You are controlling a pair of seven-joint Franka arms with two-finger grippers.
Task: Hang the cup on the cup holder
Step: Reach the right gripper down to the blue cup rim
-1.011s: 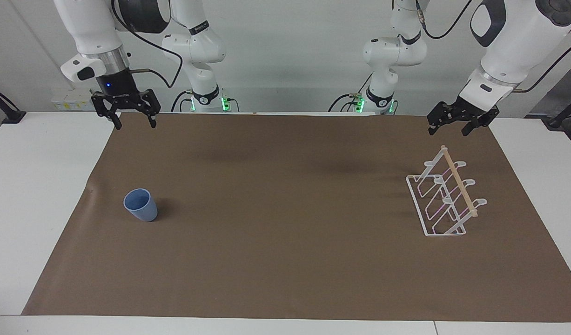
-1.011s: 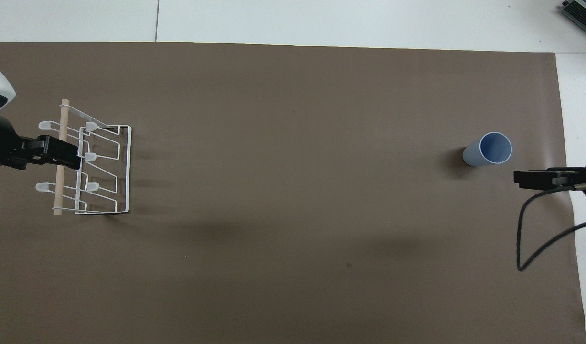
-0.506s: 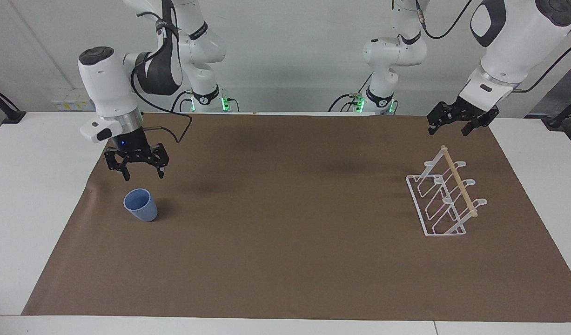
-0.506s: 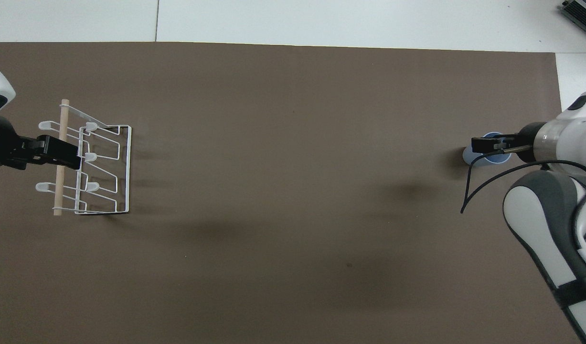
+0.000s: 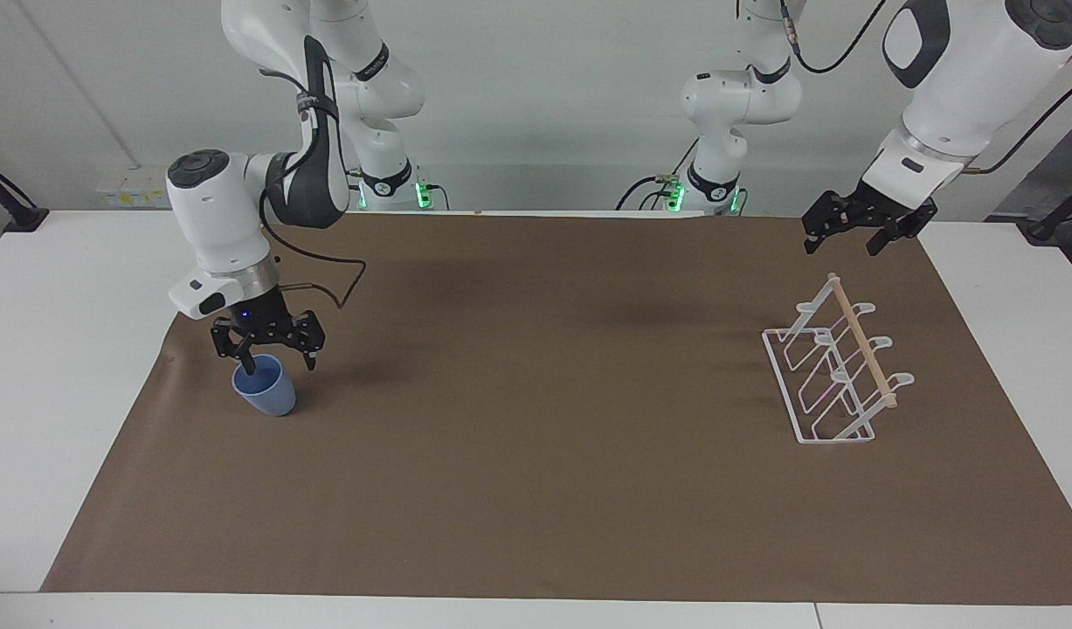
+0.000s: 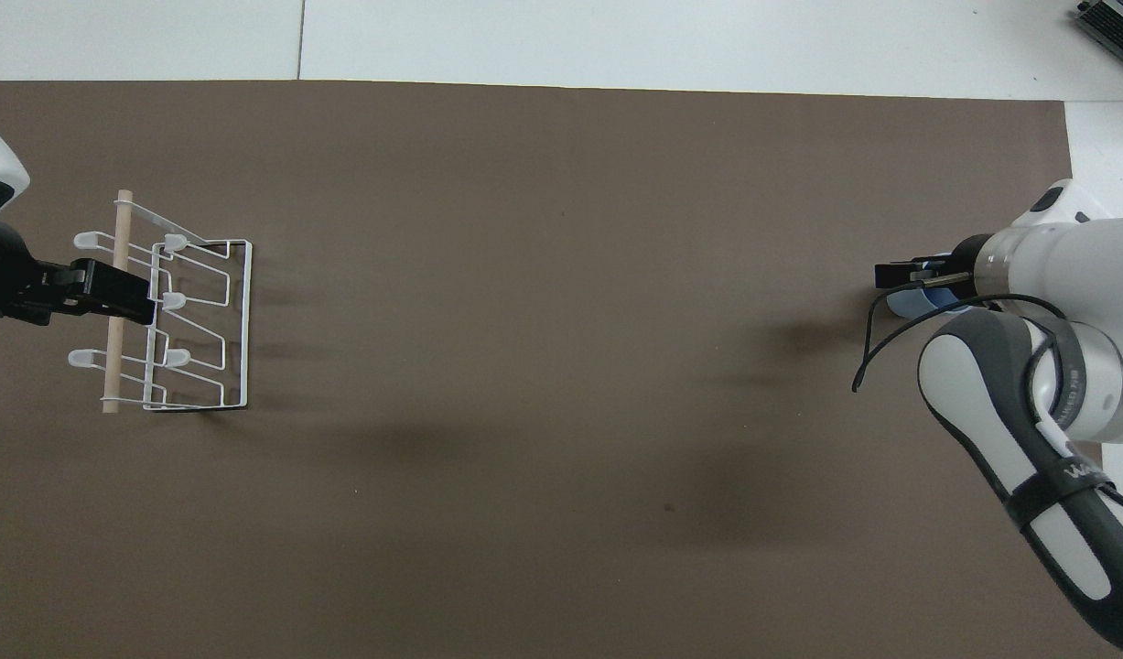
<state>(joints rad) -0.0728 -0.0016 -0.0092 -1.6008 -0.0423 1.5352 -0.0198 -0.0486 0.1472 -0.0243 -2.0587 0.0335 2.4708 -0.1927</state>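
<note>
Nothing is hanging yet: I am spreading my right gripper (image 5: 267,362) open astride the small light-blue plastic cup (image 5: 266,390) at nine o'clock, while my left gripper (image 5: 857,238), also open, is waiting above the empty white wire cup holder (image 5: 837,371) at three o'clock.

A brown paper mat (image 6: 561,366) covers the white table (image 6: 707,41). Toward the left arm's end stands a white wire cup holder (image 6: 181,325) with a light wooden dowel; the black left gripper (image 6: 113,293) hangs over it. At the right arm's end, the right gripper (image 6: 909,275) covers most of the small light-blue plastic cup (image 6: 913,300).
</note>
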